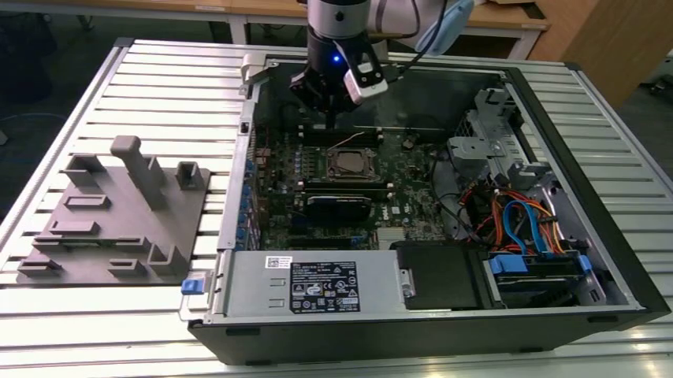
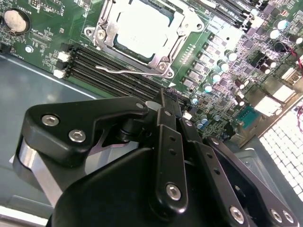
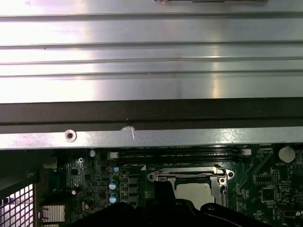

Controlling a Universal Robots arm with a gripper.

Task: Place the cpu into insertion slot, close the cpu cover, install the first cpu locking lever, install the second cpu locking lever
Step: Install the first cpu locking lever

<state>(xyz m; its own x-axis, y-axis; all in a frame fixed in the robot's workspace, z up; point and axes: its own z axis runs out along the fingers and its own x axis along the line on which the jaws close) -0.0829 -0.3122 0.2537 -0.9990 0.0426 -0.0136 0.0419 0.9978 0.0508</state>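
Jaws together and empty, cpu seated under its cover

My jaws stand together with nothing between them; my gripper point(image 2: 163, 97) hangs over the green circuit board point(image 2: 42, 33) inside the open computer case point(image 1: 589, 260), touching nothing that I can make out.

Progress, judged from how things lie:
- The cpu point(image 2: 142, 28) sits in the insertion slot point(image 1: 334, 164), its dull silver top flat and square in the opening. Step one looks done.
- The cpu cover point(image 2: 173, 40) lies down flat around the chip, which shows through the cover's window. Step two looks done.
- One locking lever point(image 2: 125, 71) stands raised as a thin wire rod at an angle to the socket's edge, on the side that faces the memory slots point(image 2: 94, 61). It is lifted off the board, and its end is not hooked under the catch.
- I cannot pick out the other lever with confidence, so its state stays open.
My estimate: about halfway, lever work left.

Position: in the exterior view my fingertips point down at the board, near the socket but apart from it, toward the case's far wall. In the second wrist view the memory slots run between my fingertips and the socket, and the visible lever is the task part closest to me
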